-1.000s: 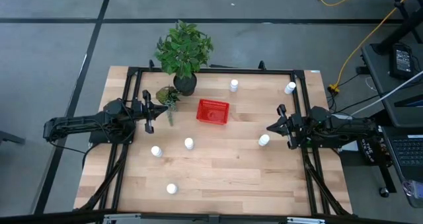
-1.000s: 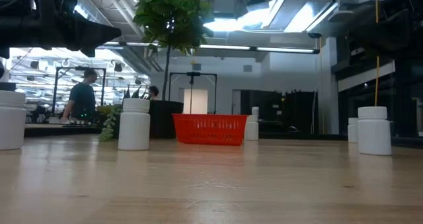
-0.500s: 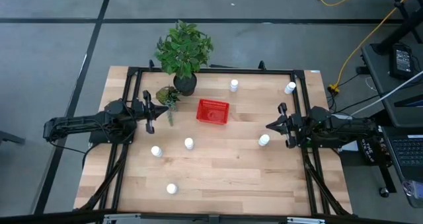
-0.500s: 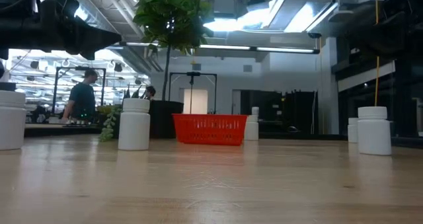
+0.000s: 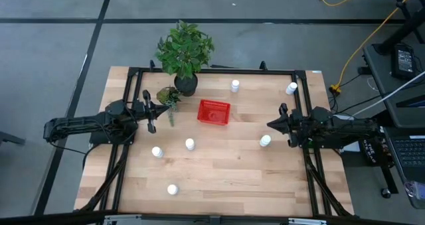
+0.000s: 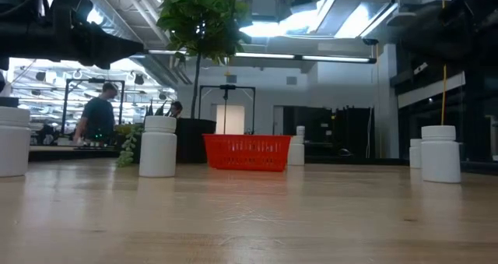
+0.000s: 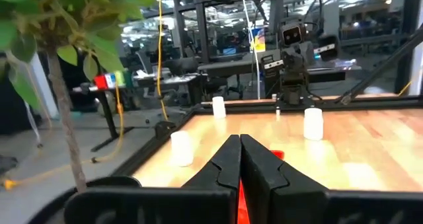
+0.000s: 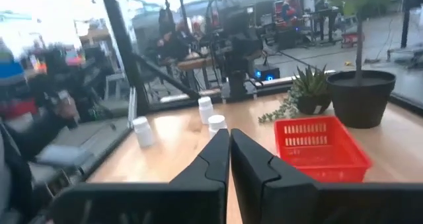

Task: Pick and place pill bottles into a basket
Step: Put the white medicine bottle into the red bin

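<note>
six pill bottles [image 5: 190,144] standing outside empty red basket [image 5: 214,112], both grippers' fingers clenched, grasping nothing

Smooth pale wood table [image 5: 219,172], red plastic mesh basket [image 5: 214,111], matt white plastic pill bottles [image 5: 190,144].

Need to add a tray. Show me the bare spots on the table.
Widest bare wood: the near right corner of the table, right of the lone bottle. Also between the basket and the right gripper. Crowded by the plant pot.
</note>
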